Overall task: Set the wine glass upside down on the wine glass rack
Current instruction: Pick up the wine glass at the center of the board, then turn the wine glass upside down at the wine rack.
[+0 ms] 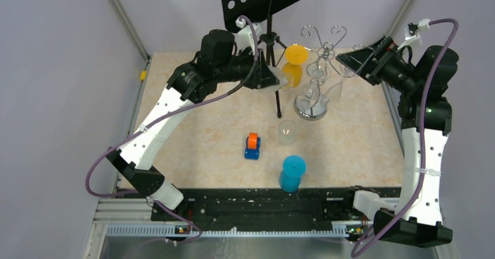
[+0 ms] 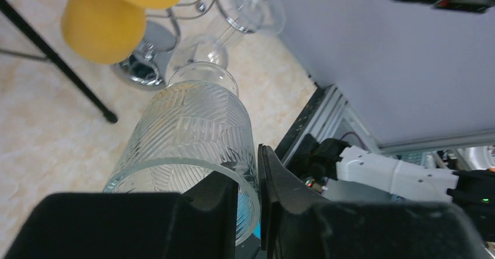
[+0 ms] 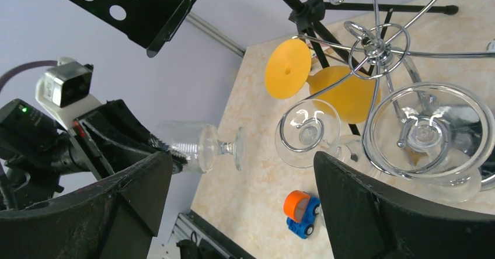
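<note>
Left claw clamps clear herringbone-ribbed wine glass — rim partly hidden; right claw released near chrome wire rack.

The left arm rises from its base at the near left, bends at the elbow and reaches forward and to the right. Its wrist is turned so that the left pincer points sideways toward the other arm, its jaws closed narrowly over the rim of a wine glass that it holds lying level. The right arm stands nearly upright from its base at the near right, folds at the top and leans leftward, and the right pincer gapes wide with nothing between its fingers.
</note>
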Robot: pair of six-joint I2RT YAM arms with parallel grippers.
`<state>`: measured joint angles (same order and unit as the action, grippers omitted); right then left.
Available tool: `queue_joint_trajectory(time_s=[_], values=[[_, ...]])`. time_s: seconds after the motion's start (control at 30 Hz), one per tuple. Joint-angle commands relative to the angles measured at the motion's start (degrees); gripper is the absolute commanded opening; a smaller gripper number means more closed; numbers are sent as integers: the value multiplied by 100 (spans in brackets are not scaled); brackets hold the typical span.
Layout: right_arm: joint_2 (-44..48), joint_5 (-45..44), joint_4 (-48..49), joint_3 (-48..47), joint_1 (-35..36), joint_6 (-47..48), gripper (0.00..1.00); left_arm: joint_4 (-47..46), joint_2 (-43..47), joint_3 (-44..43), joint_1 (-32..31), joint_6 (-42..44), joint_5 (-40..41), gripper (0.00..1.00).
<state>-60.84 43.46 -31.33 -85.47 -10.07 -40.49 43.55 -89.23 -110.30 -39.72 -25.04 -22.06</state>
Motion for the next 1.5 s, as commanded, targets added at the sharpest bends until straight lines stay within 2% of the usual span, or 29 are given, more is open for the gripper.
queue_joint_trajectory(time_s=[0.0,0.2,0.33,0.6,0.87,1.1,1.47], values=[[-72,381,222,-54,-81,47,92,-1819,206,-100,92,-676,-768,0],[-157,661,287,-30,-59,-18,90,-2704,-18,-116,177,-1409,-1233,0],[-246,659,240,-31,232,25,89,-2940,-130,-160,204,-1651,-1321,0],[-464,-32,151,-127,1305,236,85,-2966,-243,-225,252,-1791,-1381,0],[-822,-659,-176,-479,1929,639,78,-3053,-270,-226,263,-1878,-1519,0],[-993,-794,-149,-489,2279,684,58,-3136,-279,-187,263,-2001,-1627,0],[-927,-892,-100,-438,2317,648,1,-3202,-257,-18,262,-2127,-1729,0]])
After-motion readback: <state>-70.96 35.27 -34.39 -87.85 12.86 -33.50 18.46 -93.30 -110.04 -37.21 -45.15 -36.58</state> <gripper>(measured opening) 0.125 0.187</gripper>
